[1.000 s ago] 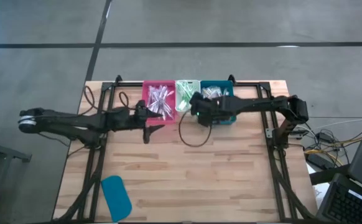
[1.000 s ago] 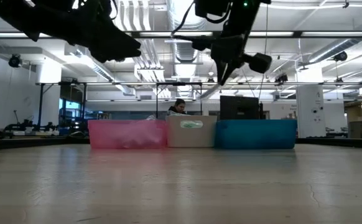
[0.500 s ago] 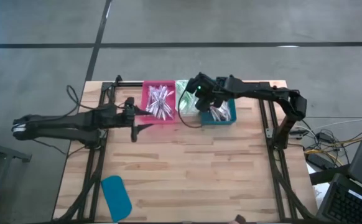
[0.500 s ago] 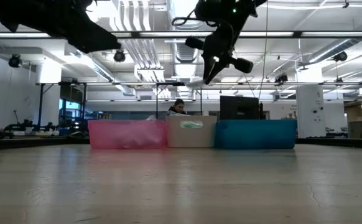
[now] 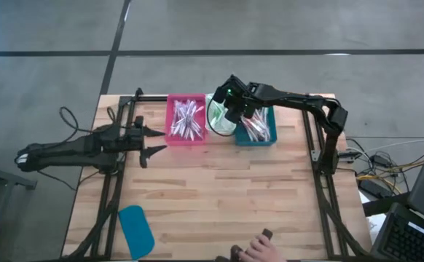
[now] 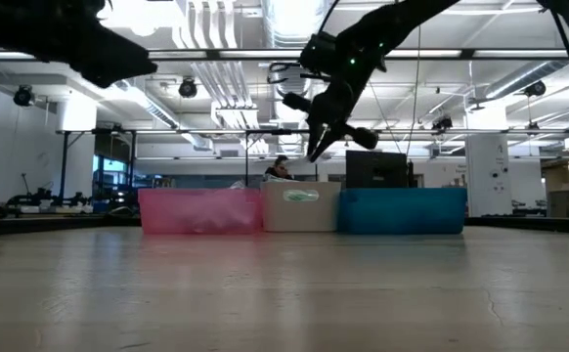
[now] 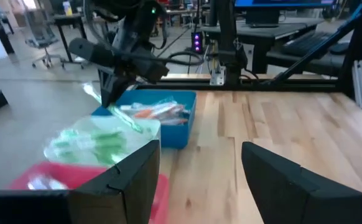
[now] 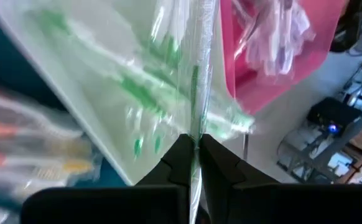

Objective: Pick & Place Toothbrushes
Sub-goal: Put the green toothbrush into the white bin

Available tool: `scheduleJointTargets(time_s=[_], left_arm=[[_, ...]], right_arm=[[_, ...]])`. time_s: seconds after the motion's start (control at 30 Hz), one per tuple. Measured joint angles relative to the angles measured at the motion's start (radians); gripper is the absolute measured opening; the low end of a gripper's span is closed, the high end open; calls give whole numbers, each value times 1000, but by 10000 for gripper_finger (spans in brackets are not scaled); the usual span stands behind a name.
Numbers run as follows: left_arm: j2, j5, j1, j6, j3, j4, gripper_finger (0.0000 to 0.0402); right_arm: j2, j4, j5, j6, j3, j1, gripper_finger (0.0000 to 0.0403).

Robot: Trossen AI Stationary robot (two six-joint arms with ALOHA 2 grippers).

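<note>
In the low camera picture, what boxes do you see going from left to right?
Pink bin → white bin → blue bin.

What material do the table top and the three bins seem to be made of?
The table top looks like pale wood with a matte finish: plank seams and grain show. The pink bin, white bin and teal bin look like smooth plastic; the pink bin seems slightly translucent in the low view.
</note>
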Motion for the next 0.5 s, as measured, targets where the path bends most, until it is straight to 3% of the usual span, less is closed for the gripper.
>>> scheduleJointTargets(time_s=[0.5], left_arm=[[-241, 4, -8, -164, -91, -167, 231]], right_arm=[[96, 37, -149, 69, 15, -51, 16]])
